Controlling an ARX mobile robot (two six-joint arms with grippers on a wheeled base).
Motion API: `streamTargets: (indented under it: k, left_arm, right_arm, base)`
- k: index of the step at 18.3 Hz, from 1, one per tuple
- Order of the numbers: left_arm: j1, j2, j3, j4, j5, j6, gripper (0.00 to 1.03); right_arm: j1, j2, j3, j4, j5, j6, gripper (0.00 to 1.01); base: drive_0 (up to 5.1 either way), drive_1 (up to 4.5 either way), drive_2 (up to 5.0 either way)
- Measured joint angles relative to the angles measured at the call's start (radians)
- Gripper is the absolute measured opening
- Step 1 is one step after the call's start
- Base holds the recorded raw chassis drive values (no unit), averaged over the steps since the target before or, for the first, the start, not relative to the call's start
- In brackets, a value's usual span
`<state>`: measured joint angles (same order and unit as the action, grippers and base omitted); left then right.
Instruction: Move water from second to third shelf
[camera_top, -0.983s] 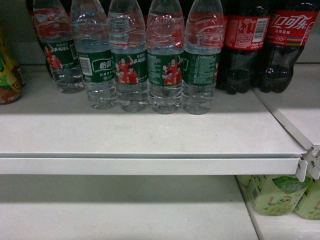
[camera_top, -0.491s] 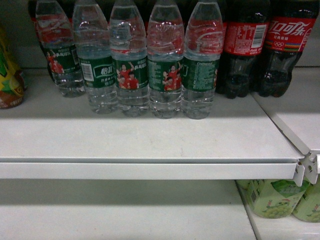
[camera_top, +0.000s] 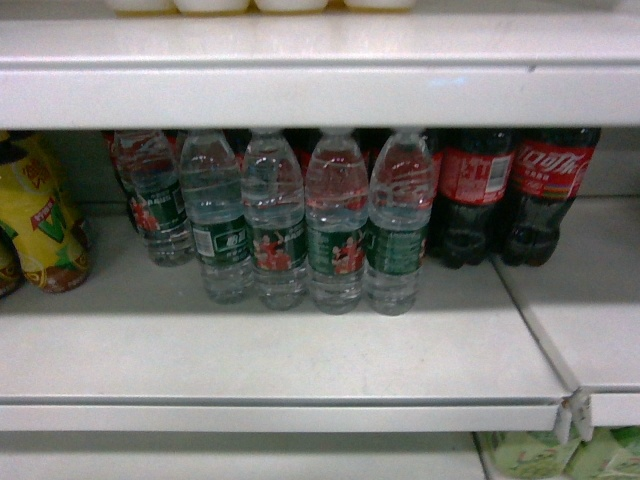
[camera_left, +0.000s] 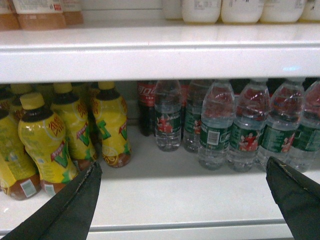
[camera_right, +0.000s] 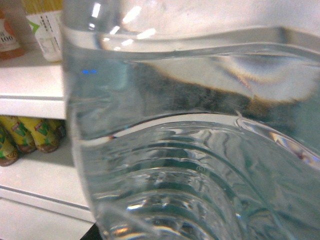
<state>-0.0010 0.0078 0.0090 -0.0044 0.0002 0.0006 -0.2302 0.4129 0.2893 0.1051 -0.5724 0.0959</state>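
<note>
Clear ribbed water bottle (camera_right: 200, 150) fills the right wrist view, pressed close to the right claw; its grip cannot be told. Left claw (camera_left: 182, 197) is seen spread before the white shelf (camera_left: 165, 187), near green-labelled water bottles (camera_left: 215, 130).

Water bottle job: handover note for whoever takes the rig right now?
Left gripper: open, empty, facing the shelf of drinks.
Right gripper: not visible. A clear ribbed bottle fills its wrist camera, so it is probably held, unconfirmed.
Water bottles: five show in the head view, upright in a row, between yellow-label drinks and cola.
Done: at most one bottle picked.
Left: confirm the grasp, place it on the target shelf.
</note>
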Motion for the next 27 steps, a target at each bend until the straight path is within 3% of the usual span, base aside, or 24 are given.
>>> streamTargets:
  k: [20,27]
  left_arm:
    - [0.000,0.000,0.000,0.001,0.000,0.000,0.98]
    - [0.000,0.000,0.000,0.001,0.000,0.000,0.98]
  right_arm:
    - [0.000,0.000,0.002,0.000,0.000,0.001,0.41]
    - [-0.005,0.000,0.002,0.000,0.007,0.001,0.41]
  base:
    - [0.0,0.00,0.0]
    - [-4.8,2.52,2.5]
